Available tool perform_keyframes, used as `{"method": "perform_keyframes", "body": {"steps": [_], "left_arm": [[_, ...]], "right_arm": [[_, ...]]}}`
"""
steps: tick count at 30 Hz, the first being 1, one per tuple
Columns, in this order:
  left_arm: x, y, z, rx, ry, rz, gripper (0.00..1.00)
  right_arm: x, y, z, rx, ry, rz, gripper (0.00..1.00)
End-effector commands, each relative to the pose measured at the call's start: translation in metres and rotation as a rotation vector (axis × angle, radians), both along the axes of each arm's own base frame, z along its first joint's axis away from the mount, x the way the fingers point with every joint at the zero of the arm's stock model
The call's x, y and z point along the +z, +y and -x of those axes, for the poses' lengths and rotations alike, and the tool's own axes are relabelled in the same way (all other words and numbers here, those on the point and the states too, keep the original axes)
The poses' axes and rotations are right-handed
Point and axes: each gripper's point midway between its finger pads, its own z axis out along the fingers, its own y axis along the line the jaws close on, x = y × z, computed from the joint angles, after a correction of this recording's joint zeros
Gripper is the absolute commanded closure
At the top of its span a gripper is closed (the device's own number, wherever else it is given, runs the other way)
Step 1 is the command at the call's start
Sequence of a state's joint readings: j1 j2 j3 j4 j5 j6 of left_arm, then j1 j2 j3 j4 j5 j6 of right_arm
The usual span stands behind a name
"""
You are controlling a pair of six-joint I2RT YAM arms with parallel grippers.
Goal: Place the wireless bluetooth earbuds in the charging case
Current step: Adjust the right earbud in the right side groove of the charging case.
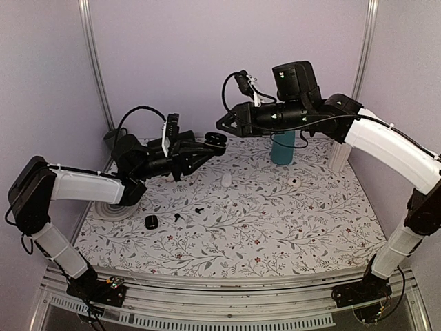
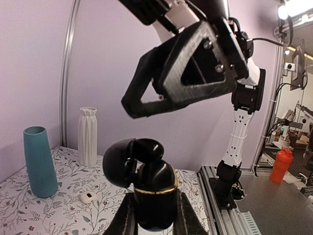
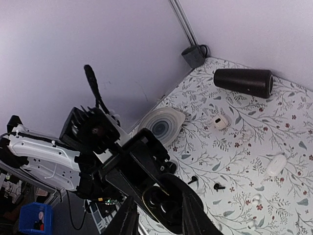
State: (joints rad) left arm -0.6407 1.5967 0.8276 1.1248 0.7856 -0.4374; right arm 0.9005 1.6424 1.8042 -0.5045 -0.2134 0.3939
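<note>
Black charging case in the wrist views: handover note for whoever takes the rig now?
Left gripper: shut on the glossy black charging case with a gold band, lid open, held in the air.
Right gripper: open, nothing visible between its jaws, poised close above the case.
Two tiny black stemmed earbuds lie on the floral-print table, apart from the case.
A white pebble-shaped case and an open white case also sit there.
Done: case gripped, open.
Left: pick each black earbud and seat it. The case's inside is too dark to tell whether it is empty.
</note>
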Motion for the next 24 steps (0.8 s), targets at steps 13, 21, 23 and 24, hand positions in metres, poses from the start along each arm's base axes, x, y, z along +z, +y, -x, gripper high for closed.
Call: {"method": "perform_keyframes", "body": {"steps": [13,21,23,24], "left_arm": [[-0.004,-0.009,-0.015,0.120,-0.067,-0.065,1.00],[-0.014,-0.015,-0.019,0.129,-0.068,-0.084,1.00],[-0.017,-0.016,-0.020,0.137,-0.072,-0.093,1.00],[-0.020,-0.017,-0.020,0.142,-0.071,-0.100,1.00]], "right_arm": [[-0.033,-0.018,-0.014,-0.103,0.230,0.070,0.61],[-0.048,-0.018,-0.021,-0.145,0.272,0.099,0.62],[-0.050,-0.017,-0.022,-0.151,0.282,0.098,0.63],[-0.052,-0.017,-0.022,-0.157,0.292,0.100,0.64]]}}
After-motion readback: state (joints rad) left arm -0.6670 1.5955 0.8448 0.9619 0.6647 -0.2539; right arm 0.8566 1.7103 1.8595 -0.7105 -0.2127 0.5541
